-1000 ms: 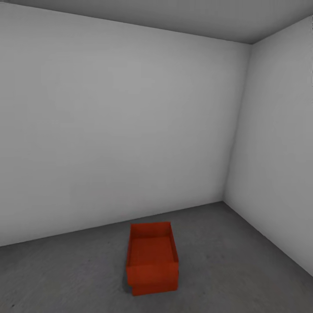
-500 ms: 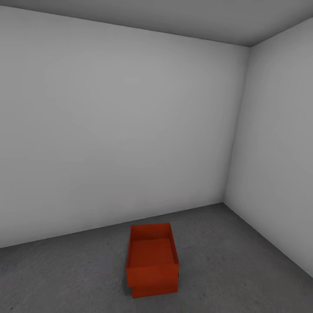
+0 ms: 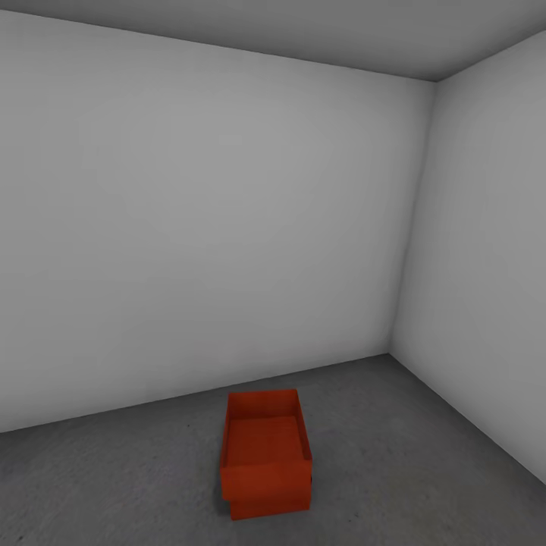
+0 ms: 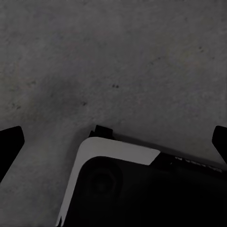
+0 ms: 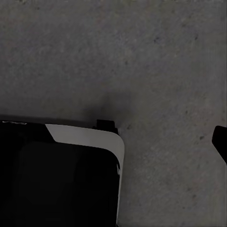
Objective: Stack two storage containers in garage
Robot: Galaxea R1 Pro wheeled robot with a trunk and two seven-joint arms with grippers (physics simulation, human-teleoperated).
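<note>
Down at base level, both wrist cams look at the floor (image 4: pixel 118 56), rough grey concrete, past the robot's own base (image 4: pixel 142 194). Left gripper (image 4: pixel 113 142): fingertips sit far apart at the frame edges, nothing between them, so spread wide and empty. Right gripper: one fingertip (image 5: pixel 221 142) shows at the frame edge, its partner is lost against the black of the base; can't tell if it's open or closed. Nothing visibly held.

Further out in the head cam, the two storage containers (image 3: pixel 265 455) stand on the concrete near the garage corner, one on top of the other; the upper bin looks slightly offset, overhanging the lower bin's front. Behind them, plain walls (image 3: pixel 212 227).

My read: both bins delivered and stacked, task essentially complete. Nothing left but confirming the stack sits stable.
</note>
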